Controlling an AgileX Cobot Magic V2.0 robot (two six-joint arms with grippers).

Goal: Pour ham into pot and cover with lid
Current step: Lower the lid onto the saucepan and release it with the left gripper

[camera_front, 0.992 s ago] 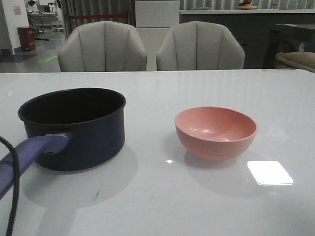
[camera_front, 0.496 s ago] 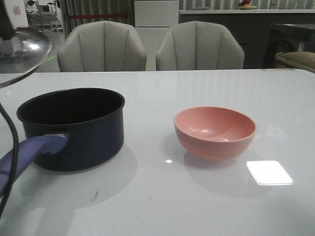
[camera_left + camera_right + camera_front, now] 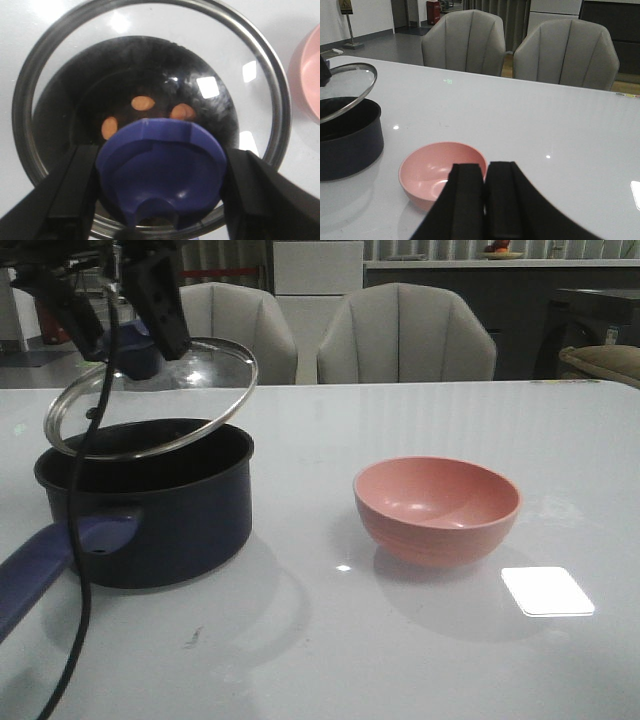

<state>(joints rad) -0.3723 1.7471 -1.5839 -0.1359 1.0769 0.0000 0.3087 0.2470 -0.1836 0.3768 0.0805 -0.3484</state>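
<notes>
White glossy table (image 3: 400, 640) carries the work, with two grey chairs (image 3: 405, 335) behind it. Ham (image 3: 143, 103) lies in the pot (image 3: 160, 520), visible only in the left wrist view, through the glass. Directly above the pot hangs the lid (image 3: 150, 400), tilted, its low edge near the rim; contact cannot be confirmed. Left gripper (image 3: 125, 315) is clamped on the lid's knob (image 3: 160, 172), evidently to lower it square. Beside the pot stands the pink bowl (image 3: 437, 508), empty. Right gripper (image 3: 485, 200), fingers pressed together on nothing, hovers on the near side of that bowl.
</notes>
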